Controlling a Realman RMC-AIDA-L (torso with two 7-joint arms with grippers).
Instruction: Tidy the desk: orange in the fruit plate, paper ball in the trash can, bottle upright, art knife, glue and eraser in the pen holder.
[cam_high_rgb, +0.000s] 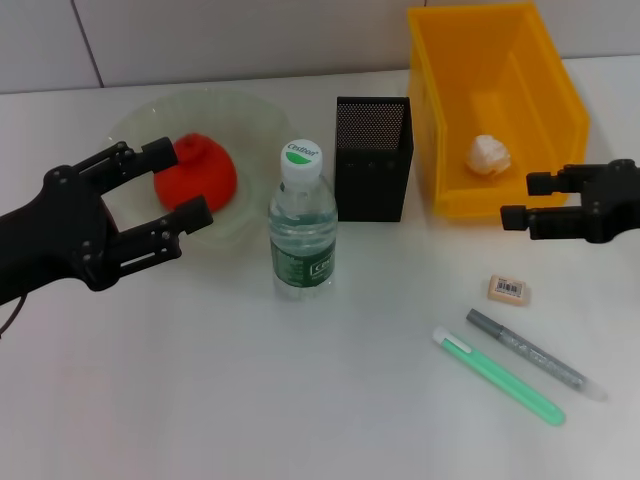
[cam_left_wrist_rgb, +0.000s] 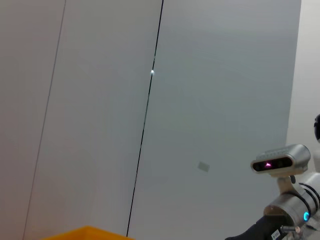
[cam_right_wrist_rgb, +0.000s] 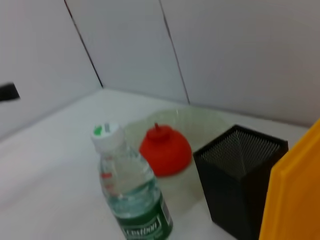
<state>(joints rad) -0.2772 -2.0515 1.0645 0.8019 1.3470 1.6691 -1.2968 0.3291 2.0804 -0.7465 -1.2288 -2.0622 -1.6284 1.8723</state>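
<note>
Jaws on both arms stand wide and hold nothing: the left gripper (cam_high_rgb: 170, 195) hangs over the near rim of the fruit plate (cam_high_rgb: 135, 120), its fingers either side of the orange (cam_high_rgb: 196, 174); the right gripper (cam_high_rgb: 527, 200) hovers at the near right corner of the trash can (cam_high_rgb: 500, 60). The orange sits in the plate, the paper ball (cam_high_rgb: 489, 155) lies in the can, and the bottle (cam_high_rgb: 302, 222) stands upright between plate and pen holder (cam_high_rgb: 372, 158), so those parts look done. What remains is the eraser (cam_high_rgb: 509, 290), lying flat on the desk (cam_high_rgb: 200, 400) in front of the can, near the right gripper. Likely light and slightly rubbery, it is small and low, so a pinch across its short sides, fingers nearly touching the desk, seems safest; it could skid or tip if nudged. Beside it lie a grey stick (cam_high_rgb: 535, 354) and a green stick (cam_high_rgb: 498, 377), apart from each other; both slim, stiff and probably slippery, best taken mid-length. The holder's mouth is narrow, so drops need care.
</note>
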